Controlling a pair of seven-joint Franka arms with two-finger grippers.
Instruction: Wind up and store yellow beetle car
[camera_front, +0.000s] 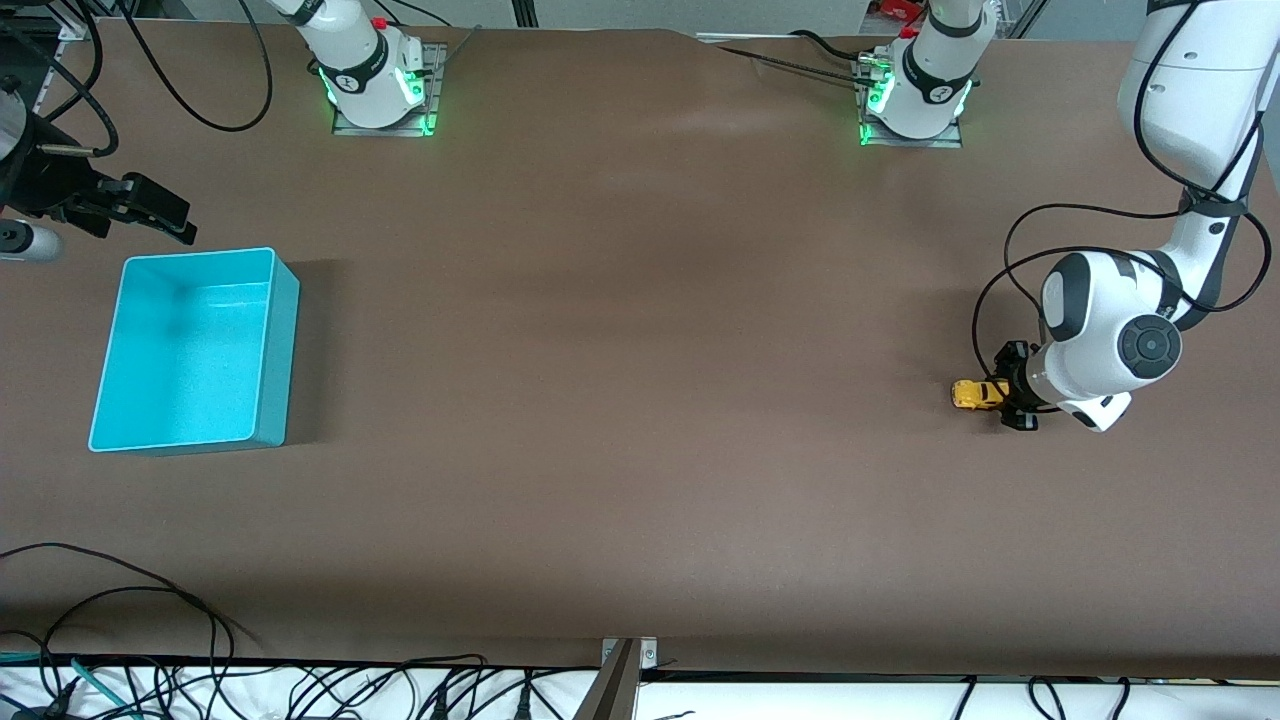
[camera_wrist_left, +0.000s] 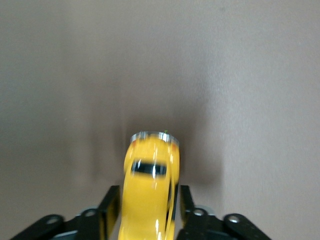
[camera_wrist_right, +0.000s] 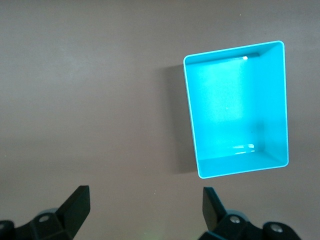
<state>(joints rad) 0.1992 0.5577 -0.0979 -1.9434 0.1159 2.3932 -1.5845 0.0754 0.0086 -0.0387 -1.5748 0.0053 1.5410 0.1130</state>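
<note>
Left gripper (camera_front: 1008, 395) opens around the yellow beetle car (camera_front: 977, 393) low at the left arm's end of the table; right gripper (camera_wrist_right: 145, 205) waits spread near turquoise bin (camera_front: 283, 330); slick rounded body could squirt free mid-wind.

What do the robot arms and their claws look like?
Both arms are smooth white tubes with dark grey joint rings, and green lights glow at their bases. Black cables loop along them. The left claw and right claw are black, with flat, pointy fingers.
</note>
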